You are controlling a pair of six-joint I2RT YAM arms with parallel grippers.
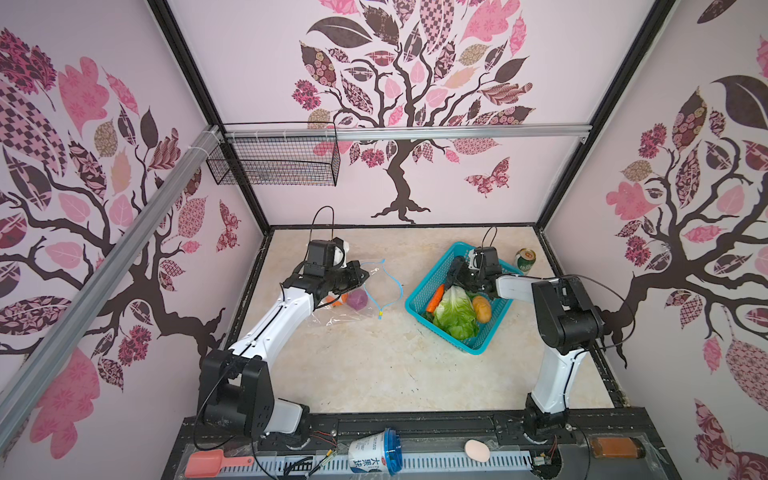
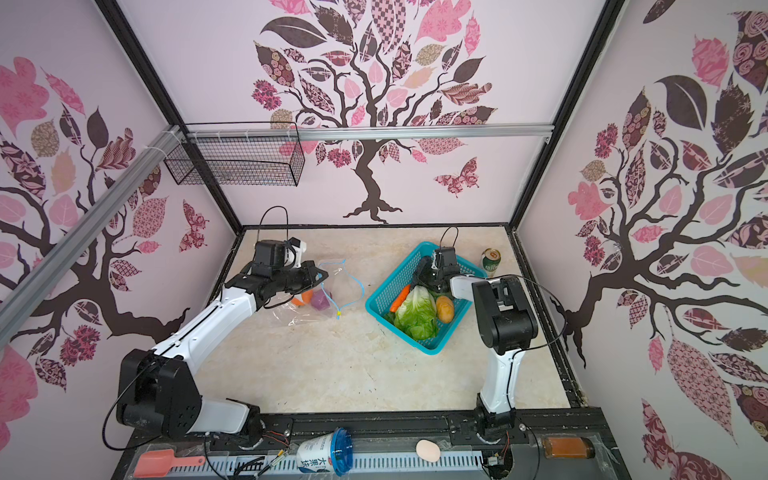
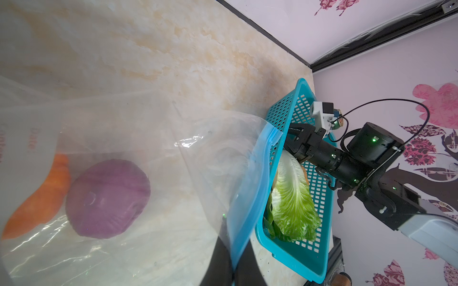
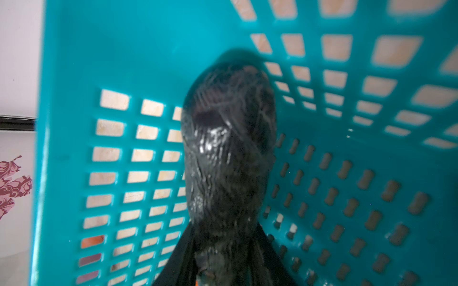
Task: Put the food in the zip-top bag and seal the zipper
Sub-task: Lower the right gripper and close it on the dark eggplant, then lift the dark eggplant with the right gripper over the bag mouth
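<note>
we log: zip-top bag (image 1: 332, 319) lies left on table (image 1: 374, 374), l gripper (image 3: 234, 270) pinched tight on its blue zipper (image 3: 250, 193) | teal basket (image 1: 415, 307) right | cabbage (image 1: 455, 311) in it | r gripper (image 4: 223, 272) clamps dark eggplant (image 4: 228, 148) there | onion (image 1: 356, 299), pumpkin (image 1: 332, 300) in bag

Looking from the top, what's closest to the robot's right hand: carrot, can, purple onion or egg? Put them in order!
From the right hand, in a top view:
1. Carrot, in the basket.
2. Can, just right of the basket.
3. Purple onion, in the bag, left.
4. Egg, on the front ledge.
</note>
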